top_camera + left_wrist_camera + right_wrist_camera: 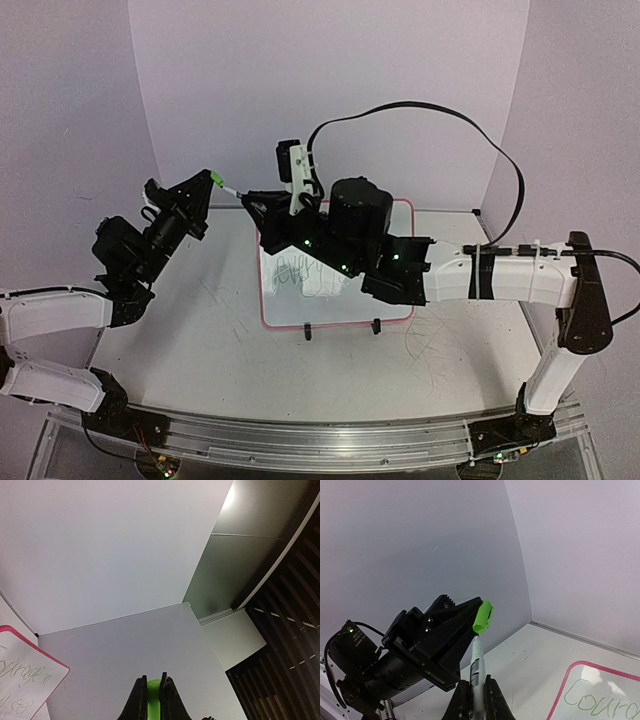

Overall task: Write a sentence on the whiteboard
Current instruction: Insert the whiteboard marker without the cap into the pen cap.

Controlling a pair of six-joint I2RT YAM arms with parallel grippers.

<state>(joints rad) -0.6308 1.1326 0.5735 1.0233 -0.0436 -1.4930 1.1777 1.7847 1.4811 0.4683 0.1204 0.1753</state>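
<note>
Right gripper (478, 684) pinches a slim marker (477, 662), tip right by the green cap (483, 616) clamped in the left gripper (153, 680) just ahead; the whiteboard (385, 312) lies below and behind it, likely light, stiff, slick, best gripped by its rim; the sentence (24, 677), half-hidden from above, shows only partly from the left wrist.

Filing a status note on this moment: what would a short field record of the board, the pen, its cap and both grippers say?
left gripper: shut on green cap
right gripper: shut on marker
cap and marker: marker tip meets the cap's mouth; seated or not, unclear
whiteboard: lying flat, partly hidden in the top view
sentence: green handwriting, two lines
</note>
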